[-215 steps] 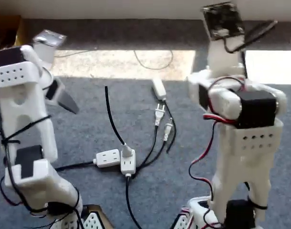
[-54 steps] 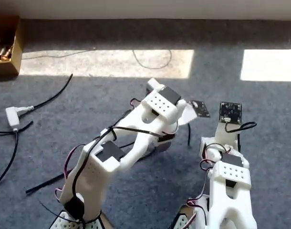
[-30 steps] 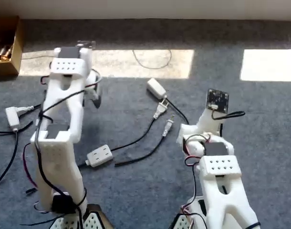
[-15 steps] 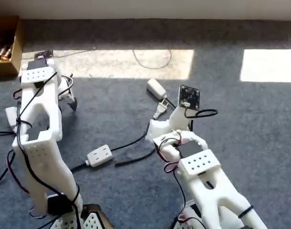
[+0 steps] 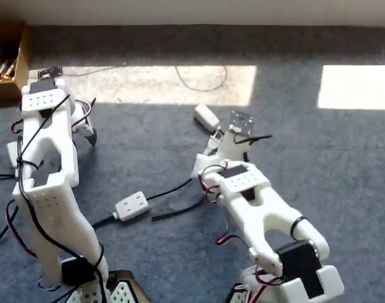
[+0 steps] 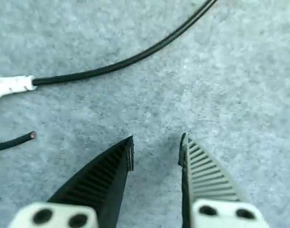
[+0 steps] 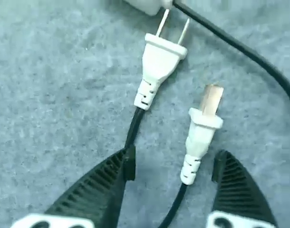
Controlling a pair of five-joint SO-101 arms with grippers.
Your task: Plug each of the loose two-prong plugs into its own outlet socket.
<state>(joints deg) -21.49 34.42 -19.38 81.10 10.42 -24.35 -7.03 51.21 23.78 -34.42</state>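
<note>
My right arm is leaning farther out over the grey carpet [image 5: 319,189] than half a second ago, and its wrist is now hanging right above the two loose plugs. My left arm is holding still.

Nearest to me, the white outlet strip [image 5: 131,205] is lying flat on the carpet, left of my right arm, with its black cord running off toward the near left. A loose black cable end [image 5: 173,211] is lying just to its right.

A bit farther out, my right gripper [image 7: 175,164] is hovering low with its fingers wide apart, holding nothing. The nearer plug [image 7: 202,126] is lying just past the gap between the fingers, and its cord is running back through that gap. The farther plug [image 7: 159,57] is lying beside it, with its two prongs pointing at the white block [image 5: 206,117], just short of it.

Over on the left, my left gripper [image 6: 157,152] is hanging above bare carpet, fingers apart and empty. A white cord end [image 6: 12,85] with a black cord is lying close by.

Far off, sun patches are lighting the carpet, and a brown box [image 5: 6,60] is sitting in the far left corner.
</note>
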